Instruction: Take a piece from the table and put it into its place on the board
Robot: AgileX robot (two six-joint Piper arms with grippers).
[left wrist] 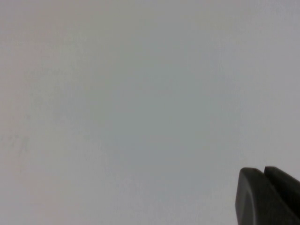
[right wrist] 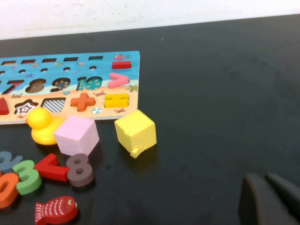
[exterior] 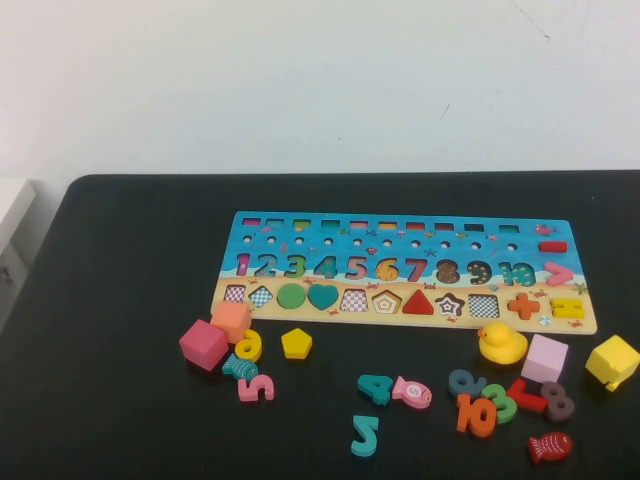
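The small flat yellow pentagon piece (exterior: 296,343) lies on the black table (exterior: 120,250), just in front of the board's left half. The long board (exterior: 430,240) has a blue top, a sandy bottom, numbers 1-10 and a row of shape cut-outs; its pentagon cut-out (exterior: 386,301) stands empty. Neither arm shows in the high view. My left gripper (left wrist: 262,171) is shut and empty, facing only a blank pale wall. My right gripper (right wrist: 265,177) is shut and empty, high over bare table to the right of the yellow cube (right wrist: 135,132). The board's right end (right wrist: 131,65) shows in the right wrist view.
A red cube (exterior: 203,344) and an orange cube (exterior: 232,320) sit left of the pentagon. A yellow rubber duck (exterior: 500,343), a pink cube (exterior: 544,358) and the yellow cube (exterior: 612,361) sit at the right front. Loose numbers and fish pieces (exterior: 412,392) are scattered along the front.
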